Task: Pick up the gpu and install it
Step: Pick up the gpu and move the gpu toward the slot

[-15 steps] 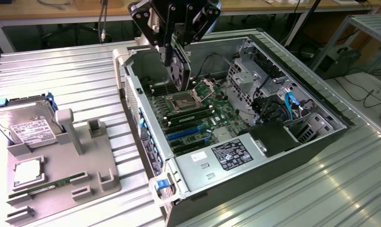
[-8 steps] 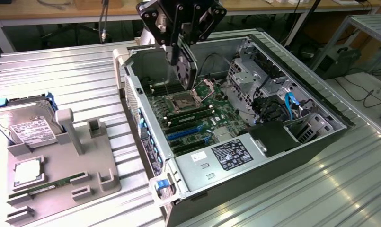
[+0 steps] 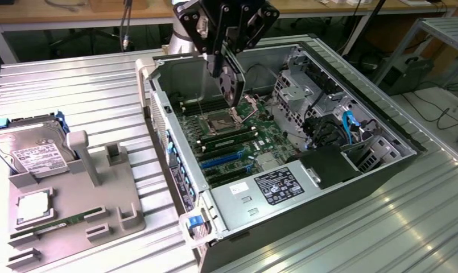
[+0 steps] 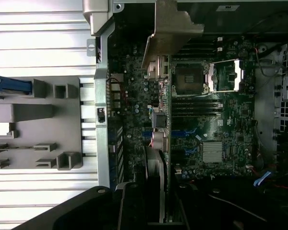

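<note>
The gpu (image 3: 229, 79) hangs on edge above the open computer case (image 3: 380, 128), over the motherboard's far end near the CPU socket (image 3: 217, 122). My gripper (image 3: 222, 50) is shut on the card's upper edge. In the wrist view the gpu (image 4: 159, 129) runs edge-on from between my fingers (image 4: 134, 203) out over the motherboard, and its pale metal end bracket (image 4: 170, 28) points at the case's rear wall. The blue expansion slots (image 3: 221, 160) lie below and nearer the exterior camera than the card. The card is not touching the board.
A grey parts holder (image 3: 99, 193) sits on the ribbed metal table at the exterior view's left, carrying a hard drive (image 3: 33, 152), a CPU (image 3: 33, 208) and a green RAM stick (image 3: 58, 220). The power supply (image 3: 278, 185), drive cage and cables (image 3: 346, 128) crowd the case's near and right side.
</note>
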Robot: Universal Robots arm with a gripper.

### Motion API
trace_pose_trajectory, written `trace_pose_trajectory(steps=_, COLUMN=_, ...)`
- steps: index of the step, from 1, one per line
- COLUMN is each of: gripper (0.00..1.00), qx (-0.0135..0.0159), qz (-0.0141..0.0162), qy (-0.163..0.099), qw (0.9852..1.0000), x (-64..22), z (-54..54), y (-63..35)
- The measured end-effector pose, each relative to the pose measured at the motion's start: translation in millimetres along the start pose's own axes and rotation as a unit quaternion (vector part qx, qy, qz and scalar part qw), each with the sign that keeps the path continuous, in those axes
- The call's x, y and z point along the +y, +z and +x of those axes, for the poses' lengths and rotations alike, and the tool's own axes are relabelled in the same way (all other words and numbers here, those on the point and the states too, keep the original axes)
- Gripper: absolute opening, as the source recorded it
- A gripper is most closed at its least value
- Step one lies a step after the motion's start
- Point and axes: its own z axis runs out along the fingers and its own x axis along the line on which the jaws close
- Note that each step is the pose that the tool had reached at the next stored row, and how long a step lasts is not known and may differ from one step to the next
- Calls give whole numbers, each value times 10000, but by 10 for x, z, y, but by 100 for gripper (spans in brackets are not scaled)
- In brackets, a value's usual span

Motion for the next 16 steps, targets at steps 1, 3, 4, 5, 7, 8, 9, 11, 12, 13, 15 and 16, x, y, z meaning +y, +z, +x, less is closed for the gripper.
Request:
trace_pose_trajectory(steps=1, gripper=27, qx=0, qz=0, qy=0, qw=10000, x=0, z=-12, y=0)
trace_pose_trajectory(steps=3, gripper=27, qx=0, qz=0, qy=0, qw=10000, x=1, z=-36, y=0)
trace_pose_trajectory(steps=4, gripper=27, qx=0, qz=0, qy=0, qw=10000, x=1, z=-49, y=0)
trace_pose_trajectory(steps=5, gripper=27, qx=0, qz=0, qy=0, qw=10000, x=1, z=-62, y=1)
trace_pose_trajectory(steps=7, gripper=27, qx=0, qz=0, qy=0, qw=10000, x=2, z=-93, y=1)
trace_pose_trajectory(steps=8, gripper=27, qx=0, qz=0, qy=0, qw=10000, x=2, z=-106, y=1)
trace_pose_trajectory(steps=9, gripper=27, qx=0, qz=0, qy=0, qw=10000, x=2, z=-120, y=1)
trace_pose_trajectory(steps=11, gripper=27, qx=0, qz=0, qy=0, qw=10000, x=3, z=-145, y=1)
trace_pose_trajectory(steps=12, gripper=27, qx=0, qz=0, qy=0, qw=10000, x=3, z=-162, y=1)
trace_pose_trajectory(steps=13, gripper=27, qx=0, qz=0, qy=0, qw=10000, x=4, z=-181, y=1)
trace_pose_trajectory(steps=15, gripper=27, qx=0, qz=0, qy=0, qw=10000, x=4, z=-213, y=1)
trace_pose_trajectory(steps=16, gripper=27, qx=0, qz=0, qy=0, qw=10000, x=5, z=-230, y=2)
